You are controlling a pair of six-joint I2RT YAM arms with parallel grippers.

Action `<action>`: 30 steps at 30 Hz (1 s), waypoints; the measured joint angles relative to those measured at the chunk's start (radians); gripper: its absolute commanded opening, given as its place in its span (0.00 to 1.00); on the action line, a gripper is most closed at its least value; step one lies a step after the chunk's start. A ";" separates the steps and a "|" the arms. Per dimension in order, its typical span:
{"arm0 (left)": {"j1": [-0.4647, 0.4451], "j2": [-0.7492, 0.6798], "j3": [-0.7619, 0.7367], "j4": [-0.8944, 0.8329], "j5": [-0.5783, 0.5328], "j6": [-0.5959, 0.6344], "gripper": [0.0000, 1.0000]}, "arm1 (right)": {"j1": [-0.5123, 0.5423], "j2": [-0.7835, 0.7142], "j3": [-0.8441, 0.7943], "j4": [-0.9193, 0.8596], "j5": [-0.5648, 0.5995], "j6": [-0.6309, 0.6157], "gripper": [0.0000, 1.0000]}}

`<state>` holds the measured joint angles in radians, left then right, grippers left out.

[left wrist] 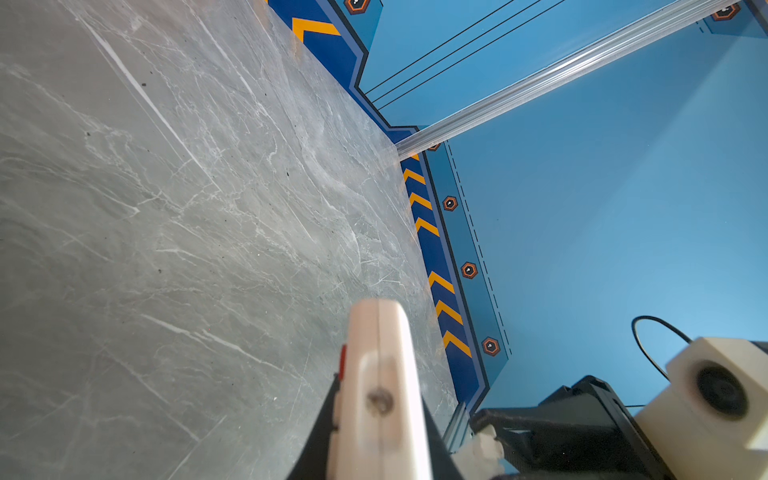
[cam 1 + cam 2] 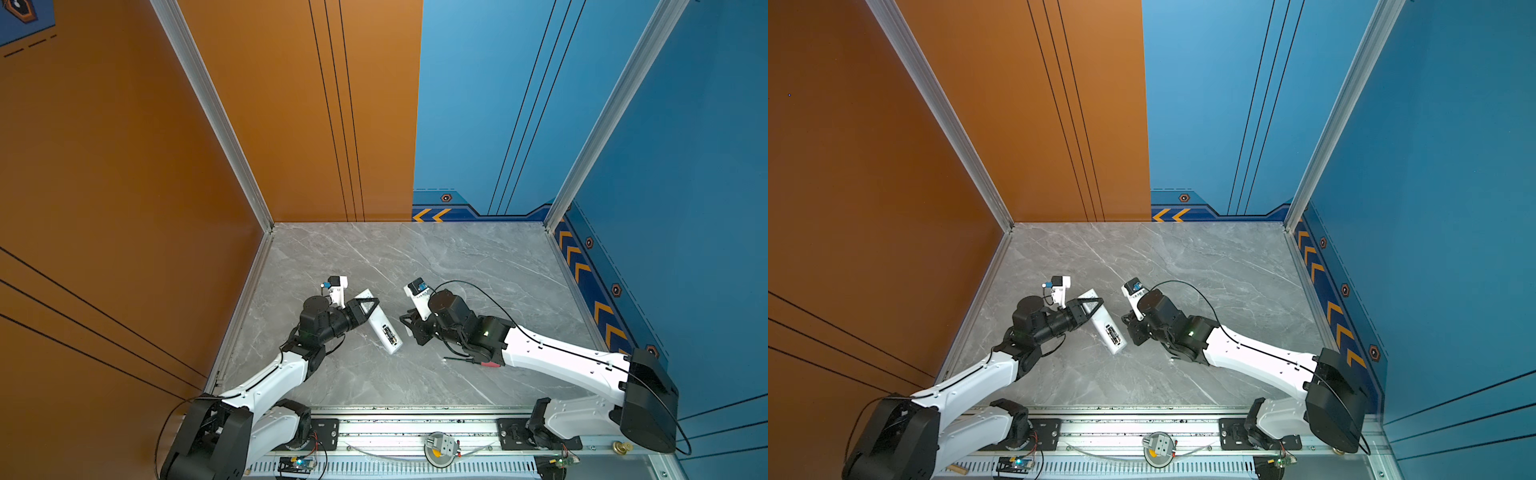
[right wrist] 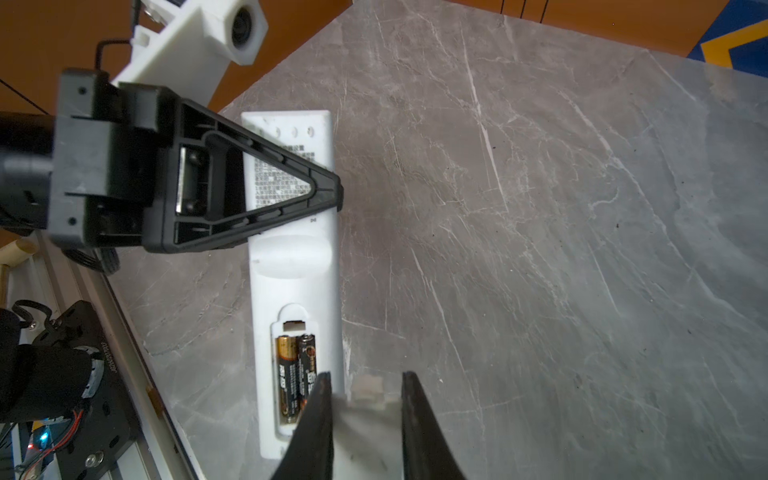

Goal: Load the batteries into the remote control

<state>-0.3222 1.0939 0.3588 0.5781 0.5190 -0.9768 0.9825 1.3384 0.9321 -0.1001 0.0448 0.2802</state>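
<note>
2 batteries (image 3: pixel 296 376) inside remote control (image 3: pixel 291 257) — back up

Batteries (image 3: pixel 293 374) inside remote control (image 3: pixel 295 257)

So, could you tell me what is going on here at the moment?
The left end effector clamps the remote near its top end, back side up. Both batteries already sit in the open compartment. The right end effector holds a white piece, probably the compartment's lid, just beside that opening; it is not fitted yet.
</note>
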 measured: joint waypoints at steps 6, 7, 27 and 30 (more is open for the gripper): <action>0.000 0.000 0.001 0.000 0.000 -0.008 0.00 | 0.013 0.000 0.000 0.035 0.000 -0.004 0.20; 0.000 0.000 0.001 0.000 0.000 -0.008 0.00 | 0.016 0.000 0.000 0.040 0.000 -0.004 0.20; 0.000 -0.007 0.003 -0.001 0.000 -0.016 0.00 | 0.072 0.069 0.000 0.139 0.000 0.002 0.20; 0.000 -0.009 0.003 -0.001 0.000 -0.018 0.00 | 0.076 0.076 0.000 0.146 0.000 0.006 0.20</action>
<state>-0.3222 1.0847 0.3614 0.5774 0.5190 -0.9951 1.0588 1.4143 0.9321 0.0463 0.0448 0.2863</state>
